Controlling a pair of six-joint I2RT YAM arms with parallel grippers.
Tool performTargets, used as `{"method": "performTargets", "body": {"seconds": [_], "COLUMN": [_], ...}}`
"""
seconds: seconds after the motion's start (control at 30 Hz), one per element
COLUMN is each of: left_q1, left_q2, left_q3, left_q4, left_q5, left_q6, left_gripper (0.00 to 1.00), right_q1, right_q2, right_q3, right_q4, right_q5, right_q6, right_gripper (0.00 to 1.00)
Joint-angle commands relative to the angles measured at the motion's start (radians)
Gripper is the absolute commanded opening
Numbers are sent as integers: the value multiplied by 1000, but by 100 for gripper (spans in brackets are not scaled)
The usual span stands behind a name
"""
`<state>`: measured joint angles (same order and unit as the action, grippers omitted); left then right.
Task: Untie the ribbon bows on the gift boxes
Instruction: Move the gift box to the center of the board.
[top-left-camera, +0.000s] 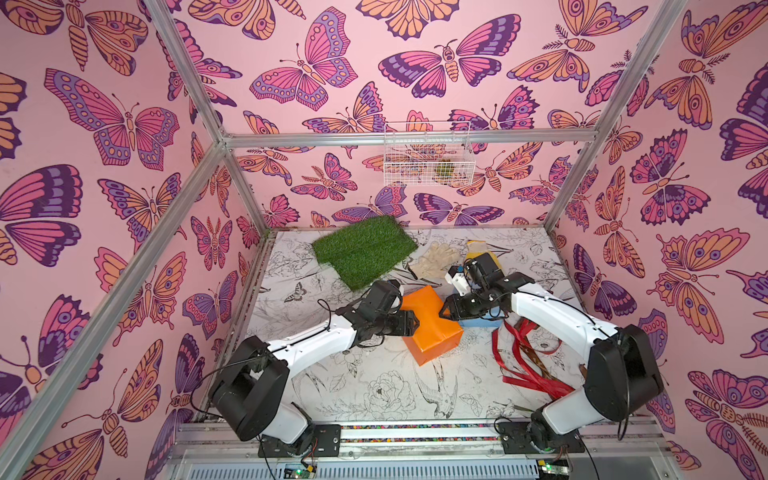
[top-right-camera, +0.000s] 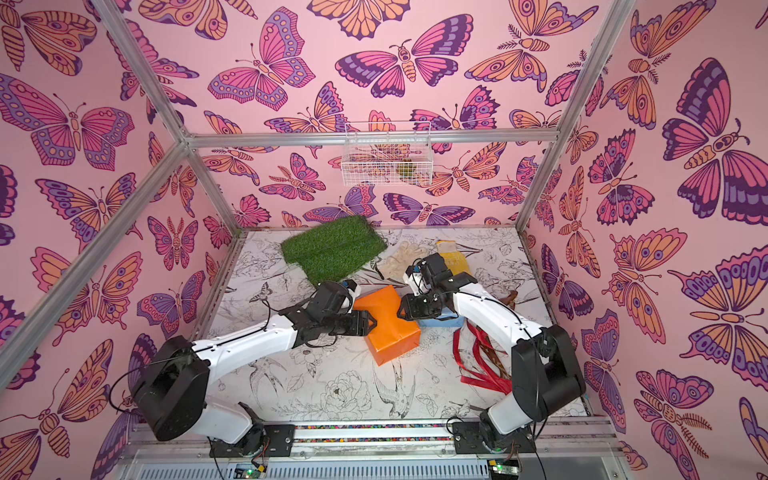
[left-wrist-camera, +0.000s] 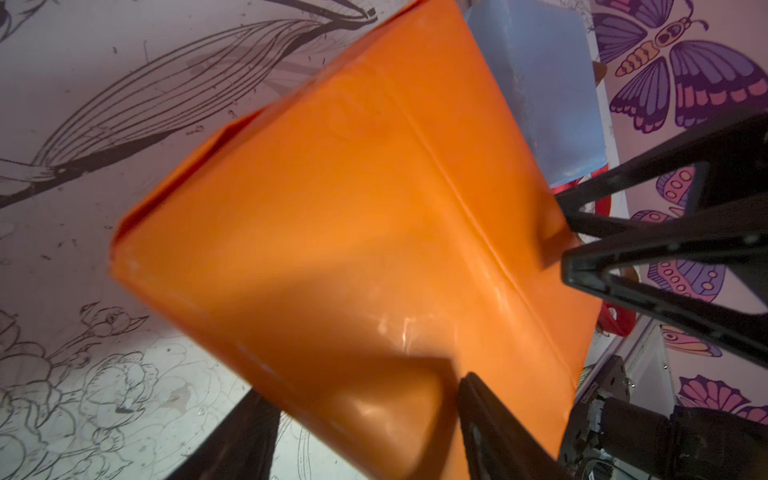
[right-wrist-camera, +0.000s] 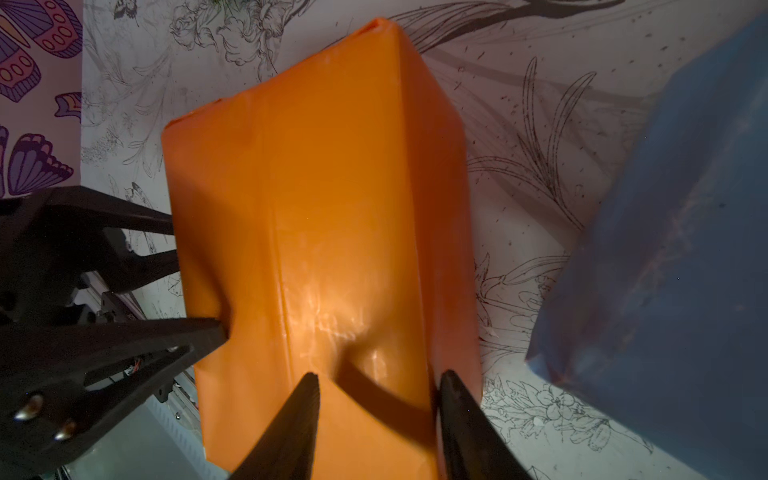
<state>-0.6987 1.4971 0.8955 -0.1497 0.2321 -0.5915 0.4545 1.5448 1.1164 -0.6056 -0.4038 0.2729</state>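
The left gripper (top-left-camera: 415, 323) and right gripper (top-left-camera: 443, 309) clamp opposite edges of the orange box (top-left-camera: 434, 343), denting it. The red ribbon (top-left-camera: 532, 382) lies loose nearby.

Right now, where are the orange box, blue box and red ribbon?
orange box (top-left-camera: 436, 337): in a top view, top face.
blue box (right-wrist-camera: 665, 270): right wrist view, broad face.
red ribbon (top-left-camera: 540, 384): in a top view, loose strands.

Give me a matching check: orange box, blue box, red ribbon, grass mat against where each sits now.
1 orange box
2 blue box
3 red ribbon
4 grass mat

a loose strands on the table
b by the back wall
c pinched between left gripper and right gripper
d partly under the right arm

Pairs: 1-c, 2-d, 3-a, 4-b
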Motion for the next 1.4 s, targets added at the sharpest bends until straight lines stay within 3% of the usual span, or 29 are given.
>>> {"method": "performTargets", "body": {"seconds": [0.0,0.33,0.8,0.93,1.1,1.23,1.37], "left_q1": [-4,15,73,106,196,273,368], "left_q2": [52,146,231,172,39,-87,-197], "left_q3": [16,111,212,202,182,152,85], "left_q4": [17,23,58,35,-37,-91,-100], "left_q5": [-11,-19,37,51,79,47,27], "left_q6": [22,80,148,163,203,261,302], "left_gripper": [58,57,56,62,78,90,95], "right_q1": [15,18,-1,-8,-50,-140,-263], "right_q2": [6,75,169,126,1,-95,-187], "right_q3": [-13,-8,159,176,187,170,98], "right_q4": [45,122,107,44,-28,-19,38], "right_q5": [-49,-41,38,71,134,123,121], "right_q6": [29,83,90,50,-1,-26,-52], "right_gripper": [43,39,38,46,58,63,68]}}
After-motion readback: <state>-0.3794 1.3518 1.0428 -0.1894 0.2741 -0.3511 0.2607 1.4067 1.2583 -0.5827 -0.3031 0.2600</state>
